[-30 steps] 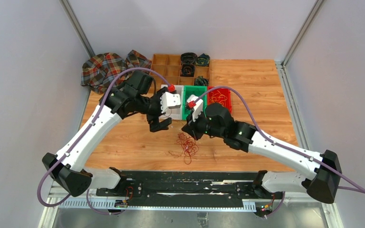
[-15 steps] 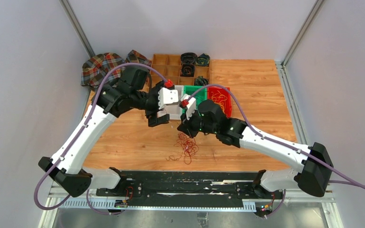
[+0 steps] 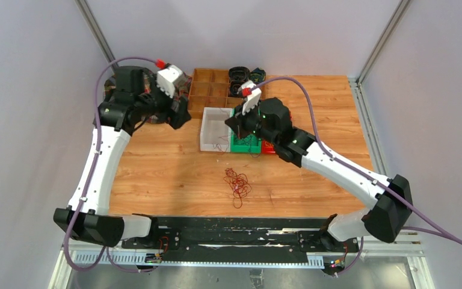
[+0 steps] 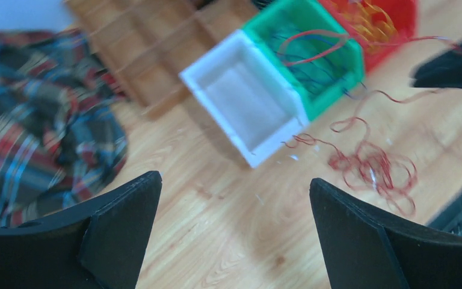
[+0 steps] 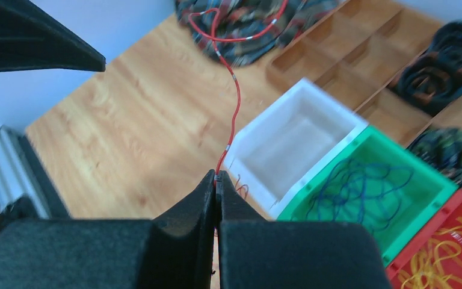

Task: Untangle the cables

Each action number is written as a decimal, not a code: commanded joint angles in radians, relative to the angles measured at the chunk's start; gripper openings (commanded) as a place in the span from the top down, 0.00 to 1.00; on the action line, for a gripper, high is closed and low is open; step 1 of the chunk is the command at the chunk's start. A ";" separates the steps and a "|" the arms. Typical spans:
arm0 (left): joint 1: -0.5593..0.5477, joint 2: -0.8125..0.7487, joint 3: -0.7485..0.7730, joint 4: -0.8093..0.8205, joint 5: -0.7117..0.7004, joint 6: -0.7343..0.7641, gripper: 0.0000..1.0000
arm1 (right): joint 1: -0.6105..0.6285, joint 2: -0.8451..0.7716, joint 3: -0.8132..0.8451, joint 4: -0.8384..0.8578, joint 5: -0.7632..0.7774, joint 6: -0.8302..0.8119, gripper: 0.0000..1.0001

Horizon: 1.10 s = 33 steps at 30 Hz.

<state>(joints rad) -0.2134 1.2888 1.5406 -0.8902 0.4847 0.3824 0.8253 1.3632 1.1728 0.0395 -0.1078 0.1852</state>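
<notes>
Your right gripper (image 5: 216, 176) was pinched shut on one red strand (image 5: 236, 102) near the white bin (image 5: 264, 120), and your left gripper (image 4: 231, 180) hung wide open, empty. Blue strands (image 5: 361, 186) lay in the green bin (image 5: 412, 153) and yellow strands (image 5: 433, 268) in the red bin (image 4: 397, 45). The red tangle (image 3: 236, 182) sat unsorted on the table (image 3: 156, 174), so I judged you about midway.

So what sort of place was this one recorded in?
Probably a robotics lab test cell: plain pale walls and grey metal frame posts box in a small wooden tabletop, and a black mounting rail runs along its near edge.
</notes>
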 commanded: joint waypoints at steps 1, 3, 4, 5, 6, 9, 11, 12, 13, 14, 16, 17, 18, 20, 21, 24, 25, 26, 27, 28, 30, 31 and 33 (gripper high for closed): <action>0.120 -0.038 -0.029 0.187 -0.053 -0.269 0.02 | -0.018 0.094 0.121 0.062 0.130 -0.068 0.99; 0.138 -0.036 -0.031 0.208 -0.084 -0.273 0.02 | -0.018 0.151 0.157 0.081 0.170 -0.117 0.99; 0.145 -0.036 -0.033 0.216 -0.083 -0.274 0.02 | -0.018 0.190 0.173 0.090 0.193 -0.144 0.99; 0.150 -0.036 -0.036 0.223 -0.076 -0.276 0.02 | -0.018 0.217 0.189 0.095 0.208 -0.165 0.99; 0.153 -0.037 -0.038 0.231 -0.069 -0.282 0.02 | -0.018 0.246 0.205 0.098 0.222 -0.183 0.99; 0.156 -0.042 -0.041 0.250 -0.068 -0.286 0.02 | -0.018 0.321 0.237 0.117 0.273 -0.234 0.99; 0.159 -0.045 -0.040 0.255 -0.076 -0.282 0.02 | -0.018 0.365 0.249 0.133 0.308 -0.257 0.99; 0.162 -0.046 -0.040 0.254 -0.077 -0.278 0.02 | -0.018 0.386 0.254 0.145 0.326 -0.276 0.99; 0.166 -0.045 -0.038 0.251 -0.077 -0.272 0.02 | -0.018 0.405 0.262 0.153 0.346 -0.291 1.00; 0.171 -0.043 -0.034 0.246 -0.078 -0.269 0.02 | -0.018 0.421 0.271 0.160 0.373 -0.308 1.00; 0.181 -0.037 -0.029 0.227 -0.078 -0.263 0.02 | -0.023 0.440 0.291 0.162 0.413 -0.326 0.99; 0.184 -0.033 -0.026 0.218 -0.074 -0.256 0.02 | -0.023 0.444 0.298 0.166 0.417 -0.337 0.99; 0.186 -0.031 -0.025 0.211 -0.072 -0.246 0.02 | -0.024 0.445 0.303 0.173 0.428 -0.347 0.99; 0.188 -0.032 -0.027 0.206 -0.079 -0.227 0.02 | -0.029 0.444 0.319 0.180 0.437 -0.370 0.99; 0.190 -0.034 -0.027 0.207 -0.085 -0.222 0.02 | -0.033 0.443 0.327 0.179 0.441 -0.374 0.99; 0.195 -0.040 -0.029 0.211 -0.083 -0.223 0.02 | -0.049 0.432 0.361 0.161 0.419 -0.359 0.99; 0.195 -0.042 -0.031 0.212 -0.077 -0.222 0.02 | -0.057 0.426 0.372 0.148 0.397 -0.342 0.99; 0.195 -0.045 -0.035 0.215 -0.072 -0.223 0.02 | -0.064 0.414 0.382 0.136 0.372 -0.322 0.99; 0.195 -0.048 -0.039 0.216 -0.068 -0.223 0.02 | -0.068 0.404 0.393 0.122 0.347 -0.301 0.99; 0.195 -0.050 -0.042 0.220 -0.066 -0.221 0.02 | -0.074 0.395 0.397 0.117 0.313 -0.280 0.99; 0.195 -0.057 -0.049 0.226 -0.066 -0.219 0.02 | -0.086 0.378 0.405 0.106 0.274 -0.241 0.99; 0.195 -0.062 -0.054 0.232 -0.067 -0.219 0.02 | -0.091 0.372 0.408 0.103 0.268 -0.227 0.99; 0.195 -0.073 -0.061 0.238 -0.070 -0.214 0.02 | -0.101 0.367 0.420 0.096 0.261 -0.203 0.99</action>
<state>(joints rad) -0.0273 1.2591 1.5009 -0.6807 0.4076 0.1501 0.7502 1.7817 1.5421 0.1501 0.2119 -0.0944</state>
